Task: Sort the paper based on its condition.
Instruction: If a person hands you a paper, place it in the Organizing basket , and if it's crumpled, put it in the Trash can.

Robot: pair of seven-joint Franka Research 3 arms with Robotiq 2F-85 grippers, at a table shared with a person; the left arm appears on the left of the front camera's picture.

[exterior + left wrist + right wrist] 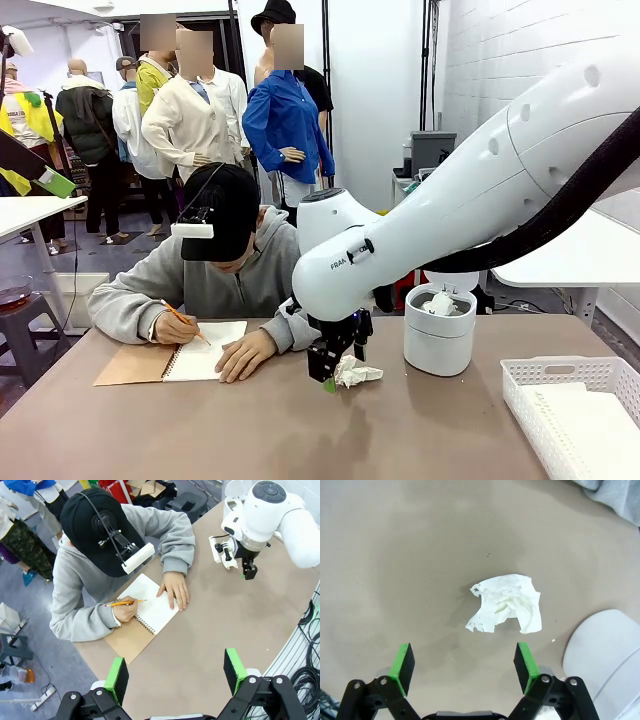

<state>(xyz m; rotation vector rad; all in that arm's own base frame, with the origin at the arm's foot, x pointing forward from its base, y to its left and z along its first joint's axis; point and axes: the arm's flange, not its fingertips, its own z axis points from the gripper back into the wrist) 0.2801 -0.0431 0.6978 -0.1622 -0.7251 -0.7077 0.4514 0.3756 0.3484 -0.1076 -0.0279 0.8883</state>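
The right gripper [465, 666] hangs with its fingers [403, 666] spread wide and grasping nothing, above the bench [250, 430]. A crumpled paper wad [506, 609] lies on the bench just beyond them, apart from both pads. Right of the wad stands a white round bin [439, 340] holding more crumpled paper; at the near right a white basket [560, 385] holds flat sheets. The left gripper [175, 677] is released too, high over the bench. On the far left, a person's hand [172, 326] pencils in a spiral notebook [205, 362].
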